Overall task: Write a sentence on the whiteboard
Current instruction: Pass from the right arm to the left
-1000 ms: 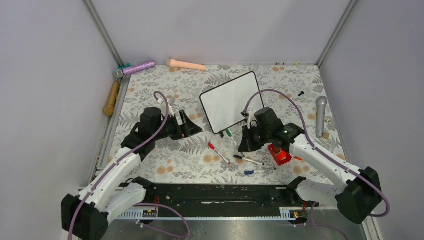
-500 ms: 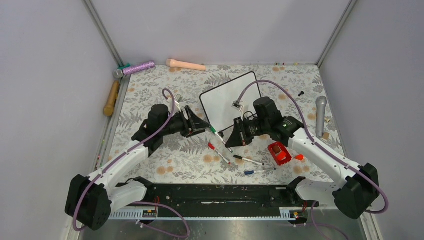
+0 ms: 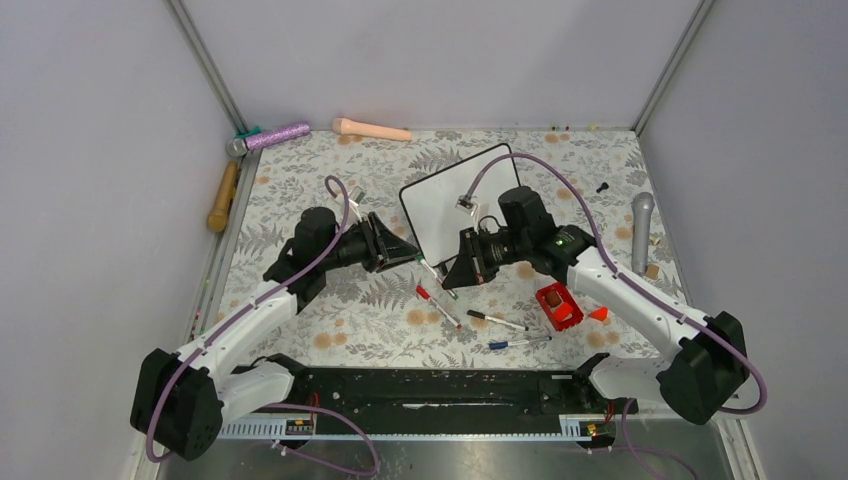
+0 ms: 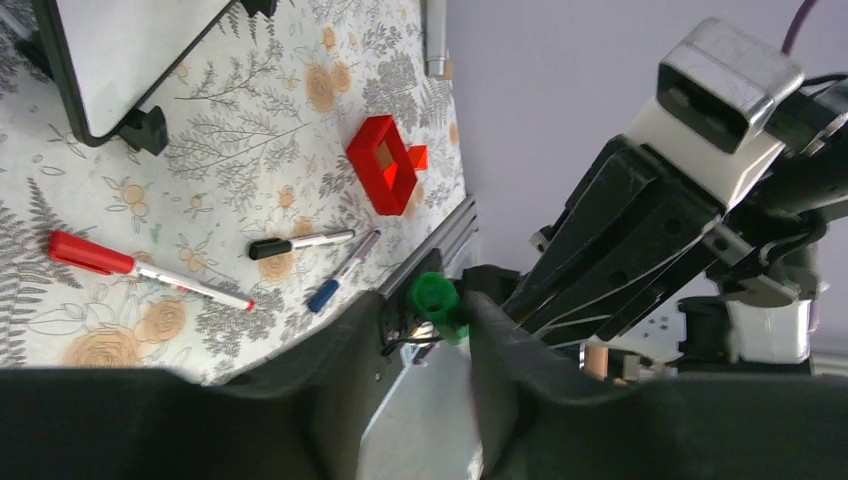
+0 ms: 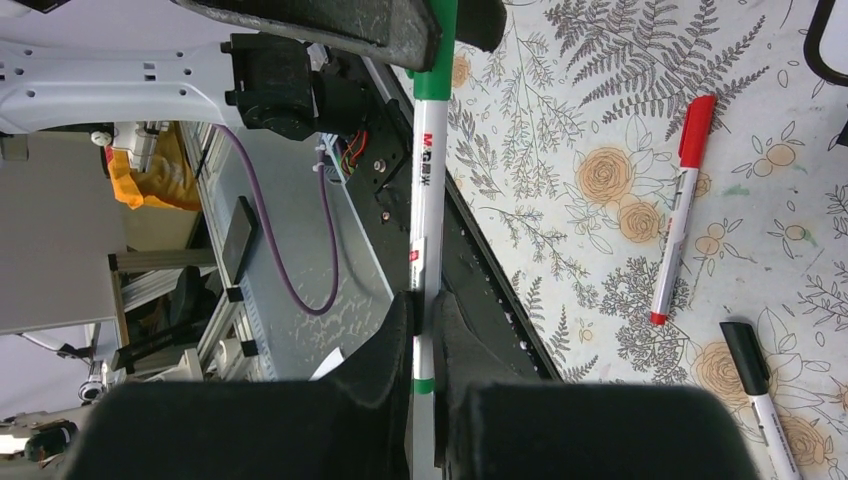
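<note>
Two grippers meet just in front of the whiteboard (image 3: 445, 200): right gripper (image 5: 422, 300) clamps the green marker (image 5: 424, 180), left gripper (image 4: 432, 305) flanks its cap (image 4: 435, 297), grip unclear.

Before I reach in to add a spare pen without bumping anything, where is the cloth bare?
Mostly bare cloth: far left, between the wooden handle and the left arm; far right, between the whiteboard and the grey microphone. Crowded: in front of the whiteboard, around the green pen, red pen and red box.

top view looks down; close wrist views share red marker (image 4: 140, 268).
</note>
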`<control>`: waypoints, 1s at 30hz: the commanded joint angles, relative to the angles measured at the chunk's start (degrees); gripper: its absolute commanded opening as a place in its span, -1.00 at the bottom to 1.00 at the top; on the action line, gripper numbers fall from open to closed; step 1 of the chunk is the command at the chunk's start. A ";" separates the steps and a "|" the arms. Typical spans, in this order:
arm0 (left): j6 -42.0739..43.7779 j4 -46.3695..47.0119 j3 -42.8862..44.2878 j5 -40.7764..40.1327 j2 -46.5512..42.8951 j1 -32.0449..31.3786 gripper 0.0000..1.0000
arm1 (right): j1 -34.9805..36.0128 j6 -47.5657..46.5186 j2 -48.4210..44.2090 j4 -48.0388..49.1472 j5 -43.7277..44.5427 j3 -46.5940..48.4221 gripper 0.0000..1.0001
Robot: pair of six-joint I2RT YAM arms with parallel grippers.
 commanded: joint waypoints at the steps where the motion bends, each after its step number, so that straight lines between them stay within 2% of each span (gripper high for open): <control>1: -0.22 3.05 1.59 1.98 0.73 -0.44 -0.47 | 0.80 0.48 0.77 2.62 -2.16 3.34 -1.00; 3: -0.22 3.25 1.59 2.16 0.75 -0.45 -0.92 | 0.86 0.34 1.04 2.44 -2.11 3.54 -1.00; 4: -0.22 3.22 1.57 2.19 0.86 -0.47 -1.00 | 0.87 0.35 1.04 2.50 -2.05 3.54 -1.00; 8: -0.67 3.39 1.33 1.78 0.09 -0.47 -1.00 | 0.84 0.17 0.71 2.56 -0.05 3.60 -1.00; 9: -1.03 3.54 1.14 1.32 -0.33 -0.47 -1.00 | 0.85 0.25 0.45 2.65 1.25 3.58 -0.86; 12: -4.58 4.93 -0.22 -2.07 -2.32 -0.35 -1.00 | 0.81 3.32 -1.49 6.01 8.23 2.15 -0.08; 15: -12.04 12.12 -2.61 -5.98 -4.18 -0.34 -1.00 | 0.86 11.15 -5.54 17.78 13.65 -3.42 0.55; 16: -14.31 15.64 -3.46 -6.92 -4.58 -0.38 -1.00 | 0.85 13.60 -7.05 23.43 16.18 -6.48 0.71; 17: -15.91 17.05 -3.66 -8.16 -5.02 -0.39 -1.00 | 0.86 15.52 -8.52 28.26 18.46 -8.32 0.79; 20: -19.27 19.04 -3.79 -11.35 -5.84 -0.38 -1.00 | 0.93 19.43 -10.73 36.44 24.75 -11.19 0.83; 24: -24.06 22.02 -4.31 -15.48 -6.92 -0.39 -1.00 | 1.41 23.28 -10.20 45.92 29.20 -12.83 0.71; 30: -26.91 23.11 -2.30 -16.79 -6.19 -0.39 -1.00 | 4.48 24.87 -6.26 48.43 31.36 -9.15 0.55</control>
